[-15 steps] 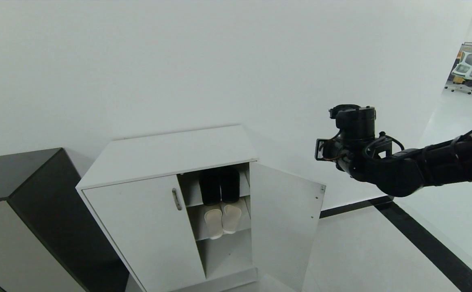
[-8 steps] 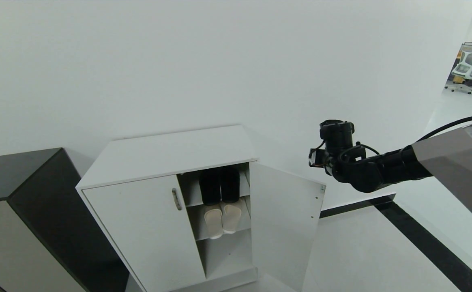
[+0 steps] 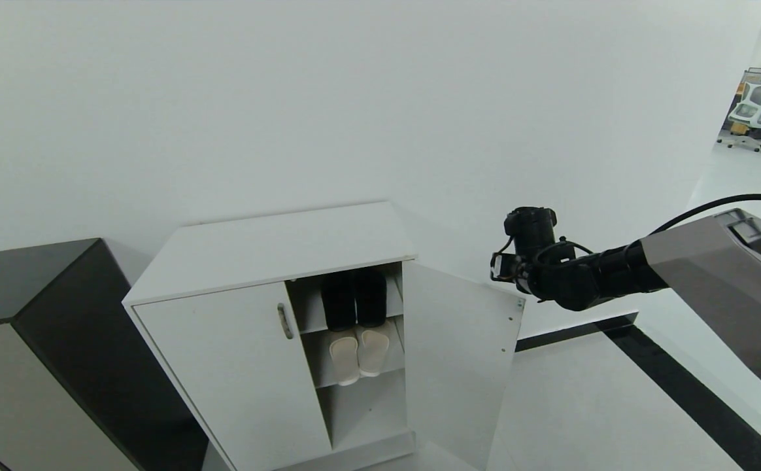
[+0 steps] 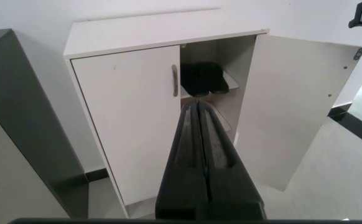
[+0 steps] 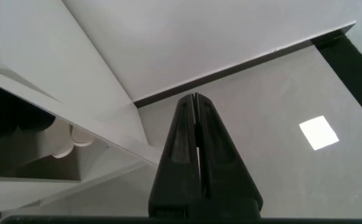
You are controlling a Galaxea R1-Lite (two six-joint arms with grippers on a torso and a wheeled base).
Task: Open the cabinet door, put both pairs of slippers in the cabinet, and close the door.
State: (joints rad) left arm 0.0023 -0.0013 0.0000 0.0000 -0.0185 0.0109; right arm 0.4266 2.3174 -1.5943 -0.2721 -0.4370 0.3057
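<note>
Black slippers (image 3: pixel 354 301) and white slippers (image 3: pixel 357 353) are sitting on 2 shelves inside the cabinet (image 3: pixel 269 252); only its open door (image 3: pixel 459 353) is awaiting closing, the right gripper (image 5: pixel 196 99), fingers pressed together, hovering beside the door's top corner.

My left gripper (image 4: pixel 198 104), fingers pressed together, points at the white cabinet (image 4: pixel 131 118), whose door (image 4: pixel 296 106) stands open on what look like dark slippers (image 4: pixel 203 78) on the upper shelf.

white cabinet (image 3: pixel 269 248) — black slippers (image 3: pixel 354 297), cream slippers (image 3: pixel 357 353)
</note>
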